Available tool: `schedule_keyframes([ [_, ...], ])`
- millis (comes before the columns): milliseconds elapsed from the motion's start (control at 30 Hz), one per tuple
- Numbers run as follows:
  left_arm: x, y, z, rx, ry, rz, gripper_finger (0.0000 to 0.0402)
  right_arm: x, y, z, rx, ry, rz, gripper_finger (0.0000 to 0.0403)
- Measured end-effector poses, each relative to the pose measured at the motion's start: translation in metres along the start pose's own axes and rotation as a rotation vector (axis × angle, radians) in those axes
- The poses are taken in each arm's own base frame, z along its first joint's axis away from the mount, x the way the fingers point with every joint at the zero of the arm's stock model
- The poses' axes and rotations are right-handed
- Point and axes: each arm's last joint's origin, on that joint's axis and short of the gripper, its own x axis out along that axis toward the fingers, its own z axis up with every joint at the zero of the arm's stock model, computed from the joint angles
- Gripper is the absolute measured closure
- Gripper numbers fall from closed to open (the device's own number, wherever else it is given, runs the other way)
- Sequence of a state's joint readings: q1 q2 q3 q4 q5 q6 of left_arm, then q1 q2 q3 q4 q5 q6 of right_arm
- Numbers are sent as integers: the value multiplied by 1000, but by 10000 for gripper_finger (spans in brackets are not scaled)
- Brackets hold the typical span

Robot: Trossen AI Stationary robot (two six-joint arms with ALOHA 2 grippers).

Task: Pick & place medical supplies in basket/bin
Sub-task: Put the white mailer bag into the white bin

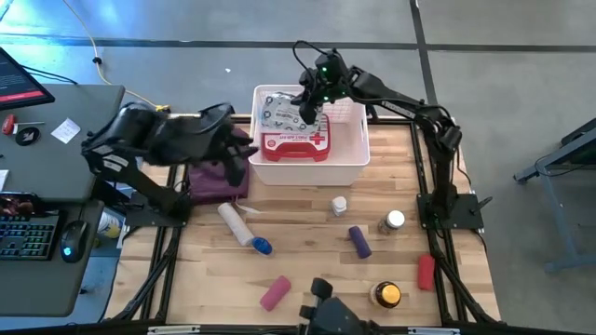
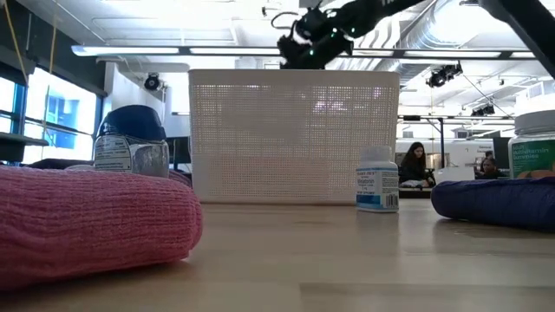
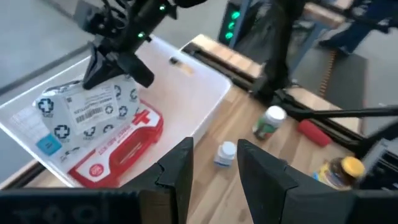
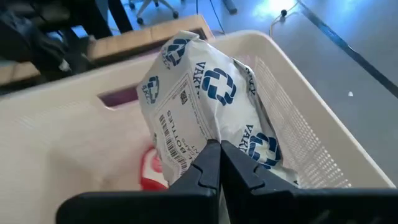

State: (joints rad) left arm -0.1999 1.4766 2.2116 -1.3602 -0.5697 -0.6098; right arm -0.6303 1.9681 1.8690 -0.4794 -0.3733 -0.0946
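Note:
The white basket [image 1: 354, 154] stands at the table's far middle. In it lies a red first-aid case [image 1: 296, 145] with a red cross. A grey-white wipes packet [image 4: 193, 99] is at the basket's far left end, beside the case, with my right gripper [image 4: 219, 148] shut on it. That gripper also shows in the left wrist view [image 3: 115, 62]. My left gripper [image 3: 214, 149] hovers open and empty above the table's left side, over a maroon pouch [image 1: 216, 179]. Loose on the table lie a small white bottle [image 1: 339, 205], a purple roll [image 1: 359, 242] and a pink roll [image 1: 275, 293]. My right gripper pinches a crumpled fold of the wipes packet's wrapper [image 4: 214, 132] between its two shut fingers. The fingers slant down from the table's right side. The packet hangs below them inside the basket; whether its lower end [image 3: 62, 140] rests on the case or the floor, I cannot tell.
Also loose on the wood: a white tube with a blue cap [image 1: 242, 228], a white-capped bottle [image 1: 395, 221], a red roll [image 1: 426, 270] and an amber jar [image 1: 386, 295]. A desk with a keyboard [image 1: 23, 233] stands left of the table. People sit in the room behind [image 2: 414, 165].

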Motion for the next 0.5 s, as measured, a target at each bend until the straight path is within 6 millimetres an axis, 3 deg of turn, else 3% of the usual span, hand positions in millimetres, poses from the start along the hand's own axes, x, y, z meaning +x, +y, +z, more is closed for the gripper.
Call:
schedule_keyframes([
  [367, 58, 1, 11, -64, 98, 8, 241, 19, -22, -9, -46, -37, -5, 402],
  [500, 65, -1, 11, -61, 121, -15, 241, 23, -23, -11, -78, -30, -3, 402],
])
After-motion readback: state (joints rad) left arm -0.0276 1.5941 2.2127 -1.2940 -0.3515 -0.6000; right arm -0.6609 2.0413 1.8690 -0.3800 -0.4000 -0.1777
